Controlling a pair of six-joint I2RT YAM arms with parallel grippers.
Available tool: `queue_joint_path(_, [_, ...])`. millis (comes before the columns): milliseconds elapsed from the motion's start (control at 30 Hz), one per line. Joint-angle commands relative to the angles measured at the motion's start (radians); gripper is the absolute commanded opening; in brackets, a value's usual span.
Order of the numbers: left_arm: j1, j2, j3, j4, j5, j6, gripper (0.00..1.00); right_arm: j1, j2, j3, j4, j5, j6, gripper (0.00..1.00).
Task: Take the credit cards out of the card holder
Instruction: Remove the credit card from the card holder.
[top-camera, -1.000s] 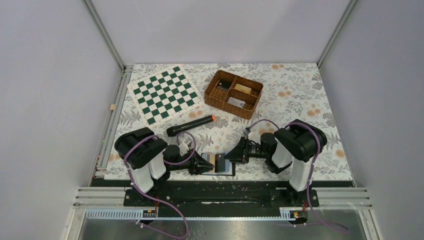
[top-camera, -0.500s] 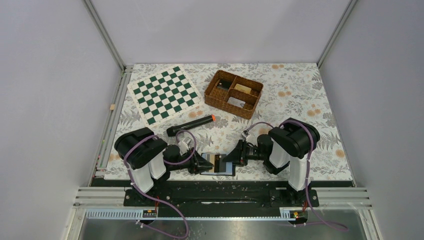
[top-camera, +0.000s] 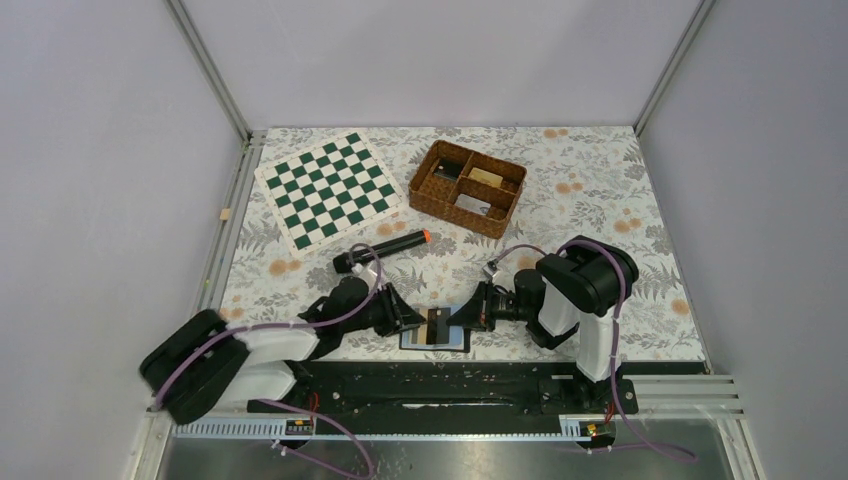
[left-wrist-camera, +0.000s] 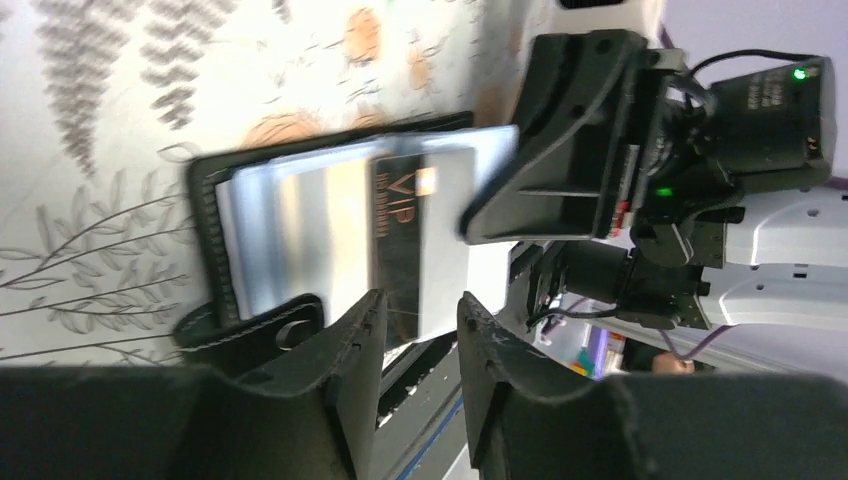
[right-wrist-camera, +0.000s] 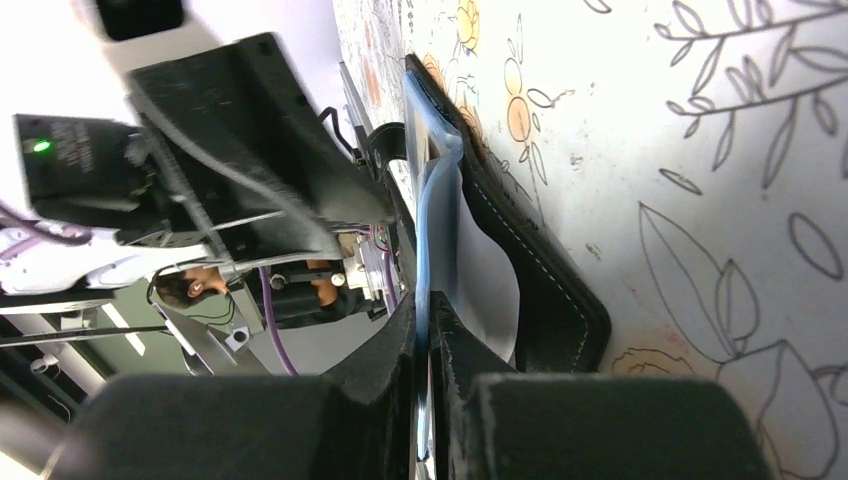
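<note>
The card holder (top-camera: 452, 341) lies open at the table's near edge, a black wallet with blue-grey inner panels. A dark card (top-camera: 436, 326) marked VIP sticks out of it, shown clearly in the left wrist view (left-wrist-camera: 396, 215). My left gripper (top-camera: 411, 320) is open, its fingertips (left-wrist-camera: 366, 318) on either side of the card's near end without closing on it. My right gripper (top-camera: 463, 316) is shut on a blue-grey panel (right-wrist-camera: 441, 200) of the card holder (right-wrist-camera: 545, 275) and holds it raised. No orange-yellow card shows.
A black cylinder with an orange tip (top-camera: 385, 250) lies just behind the arms. A green-and-white chessboard (top-camera: 330, 190) sits at the back left and a wicker basket (top-camera: 467, 187) at the back middle. The table's front rail (top-camera: 440, 368) runs just below the wallet.
My left arm has stretched out to the left, with its gripper still at the wallet's left side. My right gripper moved slightly left and down and has closed.
</note>
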Motion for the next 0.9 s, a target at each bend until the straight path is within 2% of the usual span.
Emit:
queue_joint_path(0, [-0.048,-0.197,0.115,-0.471,-0.237,0.172,0.33,0.008,0.016,0.011,0.026,0.003,-0.019,0.08])
queue_joint_path(100, [-0.050,-0.222,0.146,-0.521,-0.262,0.196,0.34,0.008,0.013,0.010,0.024,0.008,-0.018,0.08])
queue_joint_path(167, [-0.054,-0.186,0.161,-0.510,-0.243,0.204,0.34,0.007,0.003,0.009,0.021,0.012,-0.015,0.08])
queue_joint_path(267, [-0.067,-0.123,0.190,-0.499,-0.213,0.212,0.33,0.008,0.002,0.016,0.026,0.002,-0.013,0.03])
queue_joint_path(467, [-0.083,-0.141,0.165,-0.451,-0.213,0.215,0.38,0.008,-0.051,0.016,0.026,-0.033,-0.047,0.00])
queue_joint_path(867, [-0.078,-0.193,0.076,-0.230,-0.137,0.176,0.46,0.008,-0.097,0.025,0.027,-0.076,-0.065,0.00])
